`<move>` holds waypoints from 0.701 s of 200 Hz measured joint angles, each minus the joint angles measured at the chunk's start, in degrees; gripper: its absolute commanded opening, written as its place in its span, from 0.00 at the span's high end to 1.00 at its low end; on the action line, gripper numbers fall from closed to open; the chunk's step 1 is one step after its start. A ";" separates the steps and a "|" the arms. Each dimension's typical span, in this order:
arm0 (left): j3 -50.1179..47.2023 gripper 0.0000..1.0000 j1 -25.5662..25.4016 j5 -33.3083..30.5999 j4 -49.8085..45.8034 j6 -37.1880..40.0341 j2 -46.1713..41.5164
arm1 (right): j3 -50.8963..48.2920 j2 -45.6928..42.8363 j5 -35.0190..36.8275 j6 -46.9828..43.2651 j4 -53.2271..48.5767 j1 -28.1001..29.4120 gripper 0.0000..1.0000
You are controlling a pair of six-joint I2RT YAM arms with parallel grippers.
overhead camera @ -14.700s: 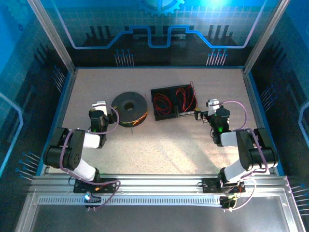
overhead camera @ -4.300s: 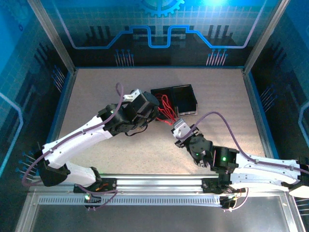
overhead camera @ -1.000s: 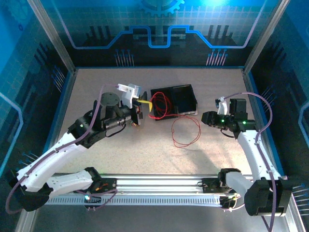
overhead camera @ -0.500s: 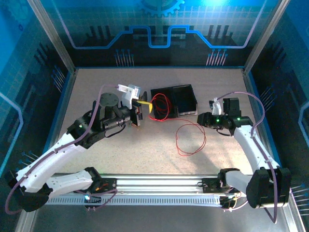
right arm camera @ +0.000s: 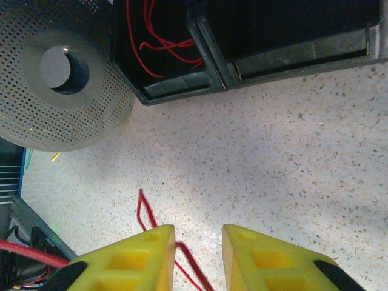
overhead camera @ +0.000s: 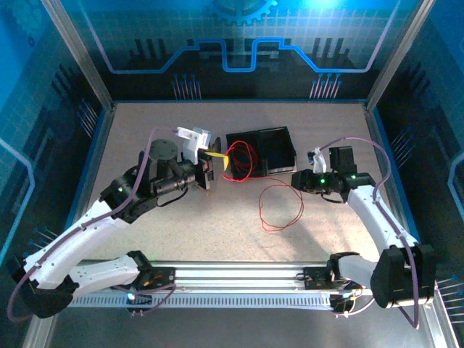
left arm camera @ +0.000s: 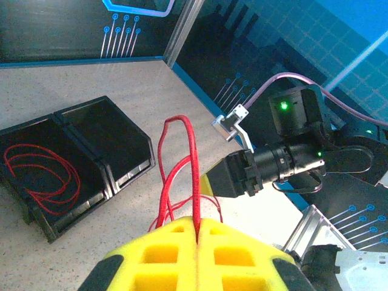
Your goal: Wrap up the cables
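Cables [left arm camera: 194, 182] start at the left gripper [overhead camera: 217, 154], which is shut tight on one red strand. More lie in the black bin [overhead camera: 279, 139]. The floppy loop on the table [overhead camera: 217, 246] lies near the right gripper [overhead camera: 295, 180]. Its jaws are a little apart and grip nothing. The strand lies left to right and is slack, so no winding yet.

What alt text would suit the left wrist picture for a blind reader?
The yellow left claw is shut on a red cable that loops upward. Beyond lie a black bin holding red coils, and the right arm.
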 measured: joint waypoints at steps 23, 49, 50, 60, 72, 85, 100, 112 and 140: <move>0.00 1.00 -0.02 -0.02 0.00 0.28 -0.22 | -0.07 0.87 -0.26 -0.33 -0.02 0.76 0.75; 0.00 1.00 -0.02 -0.02 -0.02 0.50 -0.79 | -0.09 1.20 -0.33 -0.74 -0.04 1.90 0.76; 0.00 1.00 -0.02 -0.02 0.00 0.52 -0.81 | -0.09 1.20 -0.35 -0.74 -0.04 1.92 0.76; 0.00 1.00 0.00 -0.02 -0.02 0.55 -1.09 | -0.09 1.25 -0.33 -0.76 -0.02 2.47 0.76; 0.00 1.00 -0.02 -0.02 -0.02 0.68 -1.44 | -0.09 1.42 -0.35 -0.76 -0.04 2.91 0.75; 0.00 1.00 -0.02 -0.02 -0.02 0.83 -1.79 | -0.13 1.75 -0.42 -0.76 -0.04 3.30 0.74; -0.04 1.00 -0.02 -0.02 0.00 1.68 -2.19 | -0.48 1.84 -0.90 -0.74 0.07 3.58 0.73; -0.44 1.00 0.00 0.00 0.04 2.56 -2.73 | -1.07 1.84 -1.73 -0.72 0.15 3.65 0.72; -0.98 1.00 0.00 2.38 0.04 6.69 -3.58 | -2.47 1.64 -4.04 -0.04 0.52 3.65 0.67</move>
